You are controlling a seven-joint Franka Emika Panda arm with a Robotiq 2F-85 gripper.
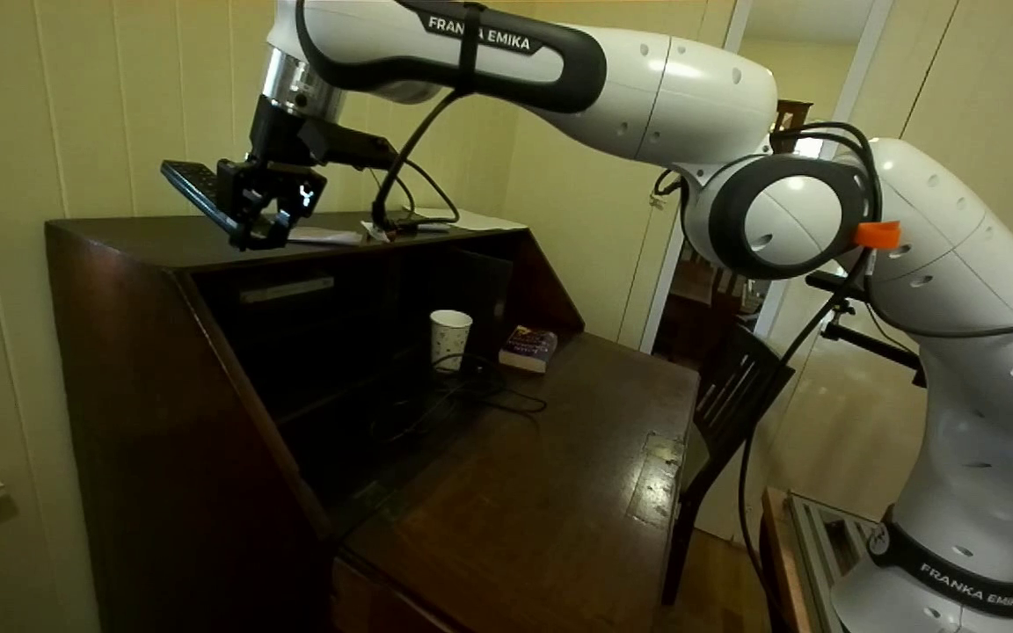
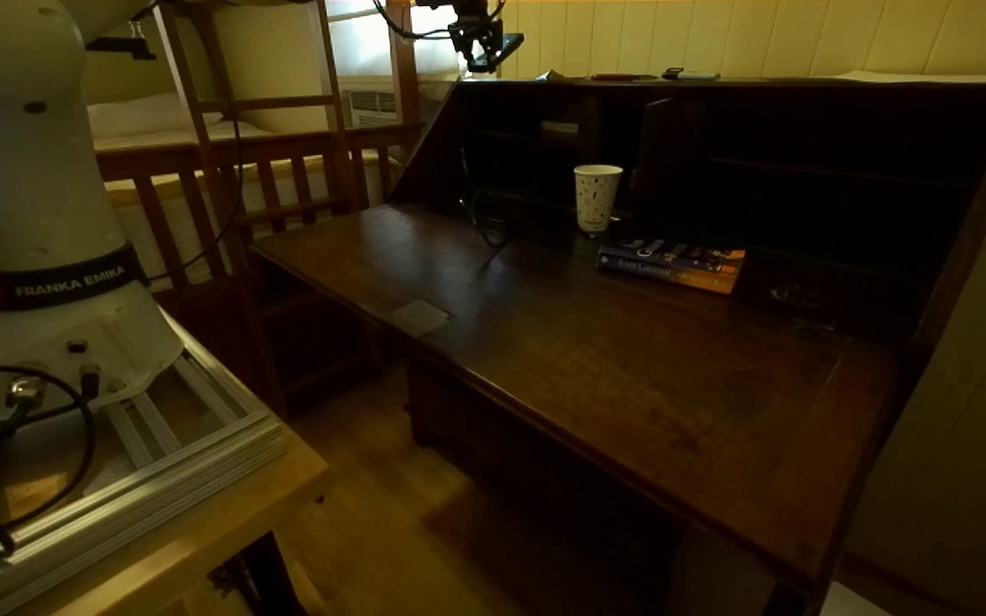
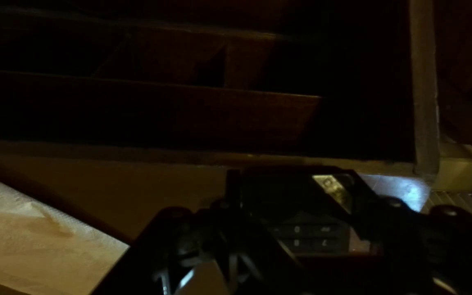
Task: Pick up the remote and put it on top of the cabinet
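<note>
The remote (image 1: pixel 192 187) is a dark flat oblong, held tilted with its far end raised. In the wrist view the remote (image 3: pixel 312 235) shows its number keys between the fingers. My gripper (image 1: pixel 256 230) is shut on the remote, just above the left end of the top of the dark brown cabinet (image 1: pixel 133 369), near its front edge. In an exterior view the gripper (image 2: pixel 483 62) and remote (image 2: pixel 510 45) are a little above the left end of the top of the cabinet (image 2: pixel 613 342). The wrist view is dark, and the fingertips partly blend with the remote.
Pale papers (image 1: pixel 326 236) lie on the cabinet top, also near its far end (image 1: pixel 480 220). A red pen (image 2: pixel 621 77) and a small blue-black object (image 2: pixel 690 75) lie there too. A white cup (image 1: pixel 449 338), book (image 1: pixel 528 349) and black cable (image 1: pixel 515 406) are on the leaf below. A wall stands behind.
</note>
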